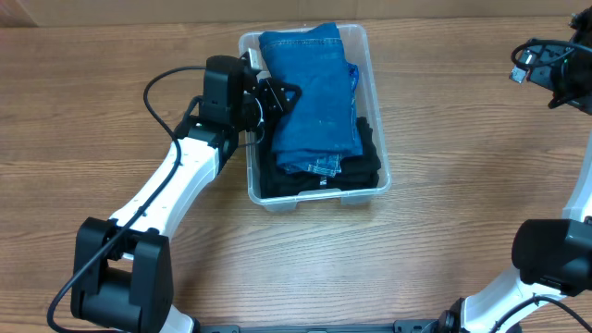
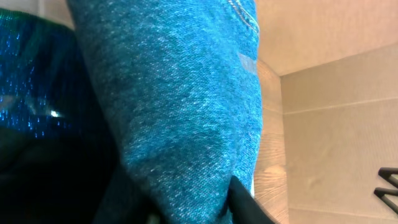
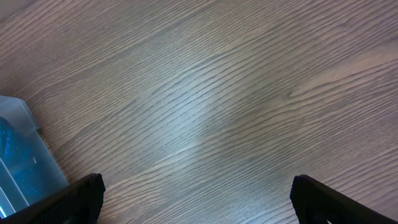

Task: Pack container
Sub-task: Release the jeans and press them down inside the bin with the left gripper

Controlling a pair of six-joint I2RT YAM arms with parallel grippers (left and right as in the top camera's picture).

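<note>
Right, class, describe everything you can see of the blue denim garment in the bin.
The blue denim garment is folded into a long, thick bundle of mid-blue woven cloth, a stitched hem showing at its far end. It lies lengthwise in the clear container, on top of black clothing. The left gripper meets its left edge.

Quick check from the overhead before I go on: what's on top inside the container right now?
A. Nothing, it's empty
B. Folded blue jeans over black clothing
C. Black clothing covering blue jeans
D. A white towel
B: the overhead view shows the folded blue jeans lying on top of the black clothing inside the clear container.
</note>
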